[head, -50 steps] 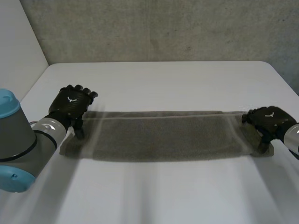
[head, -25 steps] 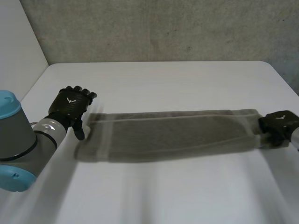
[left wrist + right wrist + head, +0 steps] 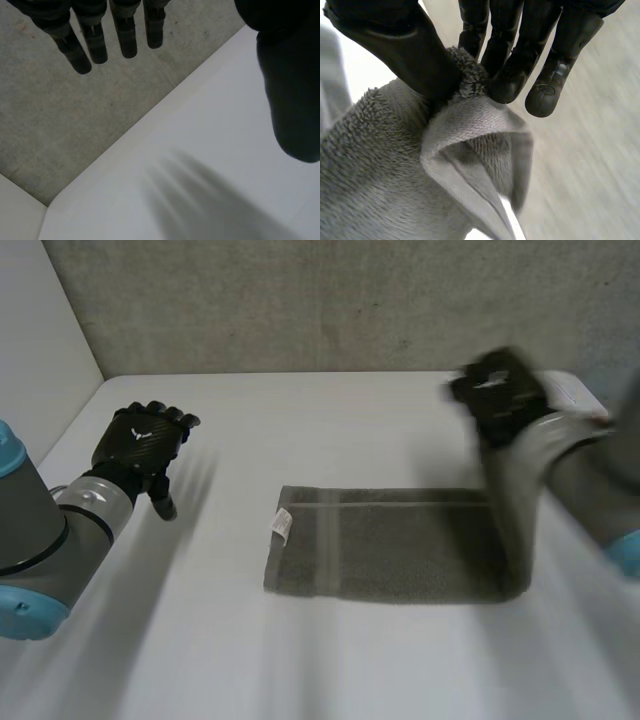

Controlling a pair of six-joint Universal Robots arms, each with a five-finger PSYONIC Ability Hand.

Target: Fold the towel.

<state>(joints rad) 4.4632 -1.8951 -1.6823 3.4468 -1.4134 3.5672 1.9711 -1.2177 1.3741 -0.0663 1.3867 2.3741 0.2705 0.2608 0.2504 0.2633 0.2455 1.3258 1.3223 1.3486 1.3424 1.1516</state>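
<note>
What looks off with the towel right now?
Nothing damaged. The right robot hand pinches one end of the towel up off the table, while the left robot hand hangs open, apart from the towel's free end.

Soft, dimmish light from above; white table (image 3: 330, 660) evenly lit; faint shadow under the towel (image 3: 390, 550).

A white table (image 3: 340, 420) stands against a rough grey concrete wall (image 3: 330, 300) running along its far edge; a plain white panel (image 3: 40, 340) borders the table's left side.
</note>
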